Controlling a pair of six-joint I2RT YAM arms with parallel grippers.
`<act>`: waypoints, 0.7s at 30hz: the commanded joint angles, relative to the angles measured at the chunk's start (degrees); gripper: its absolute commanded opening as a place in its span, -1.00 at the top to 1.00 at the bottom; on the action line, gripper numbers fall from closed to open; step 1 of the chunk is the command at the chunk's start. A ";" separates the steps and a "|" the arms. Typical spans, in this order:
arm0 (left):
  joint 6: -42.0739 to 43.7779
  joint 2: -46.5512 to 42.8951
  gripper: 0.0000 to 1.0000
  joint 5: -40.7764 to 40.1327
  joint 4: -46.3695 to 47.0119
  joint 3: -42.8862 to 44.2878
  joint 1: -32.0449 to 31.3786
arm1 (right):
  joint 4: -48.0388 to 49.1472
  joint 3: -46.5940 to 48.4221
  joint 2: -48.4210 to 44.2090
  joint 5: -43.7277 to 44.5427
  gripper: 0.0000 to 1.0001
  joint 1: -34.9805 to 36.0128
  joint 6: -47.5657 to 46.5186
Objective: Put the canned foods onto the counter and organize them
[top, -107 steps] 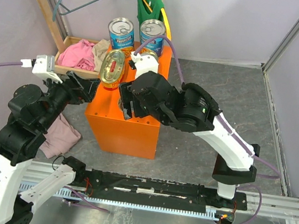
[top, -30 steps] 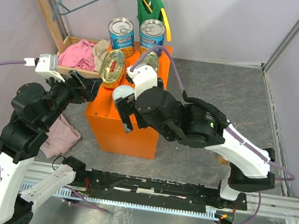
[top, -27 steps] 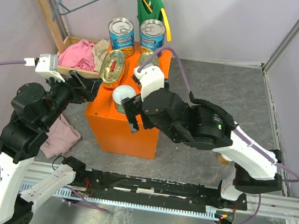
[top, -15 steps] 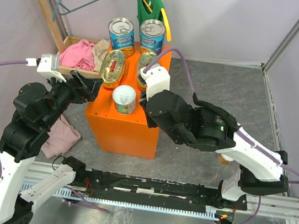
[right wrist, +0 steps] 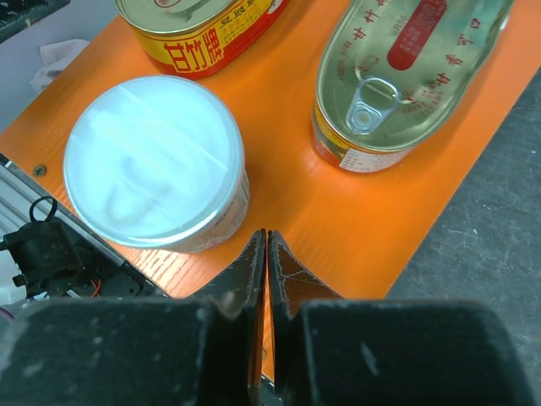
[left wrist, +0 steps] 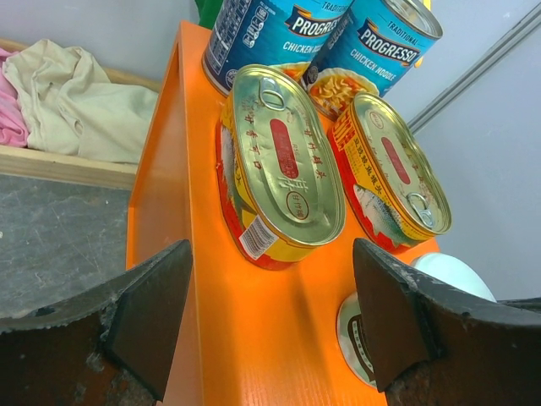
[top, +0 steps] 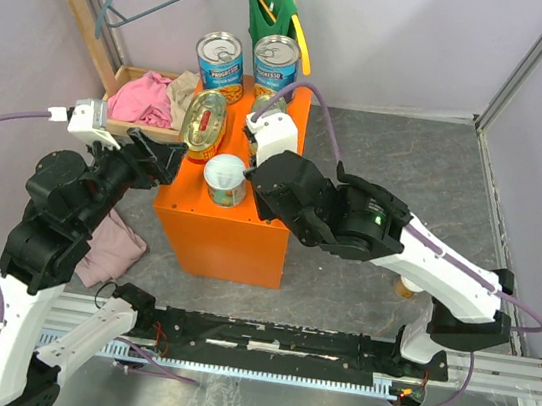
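Right jaws together; squat can (right wrist: 155,161) (white lid) on orange counter (right wrist: 338,211)

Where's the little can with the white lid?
In the top view the can stands at the near edge of the orange box, in front of the oval tins.
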 commanded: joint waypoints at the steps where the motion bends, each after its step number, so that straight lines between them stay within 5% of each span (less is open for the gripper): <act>1: -2.12 -1.03 -0.65 0.78 3.30 -0.36 0.19 | 3.48 0.50 1.15 -1.73 0.83 -0.38 -0.13; 21: -1.57 -5.12 -0.64 -2.57 -0.65 0.02 0.16 | 5.83 4.45 7.08 -5.29 0.86 -0.92 0.55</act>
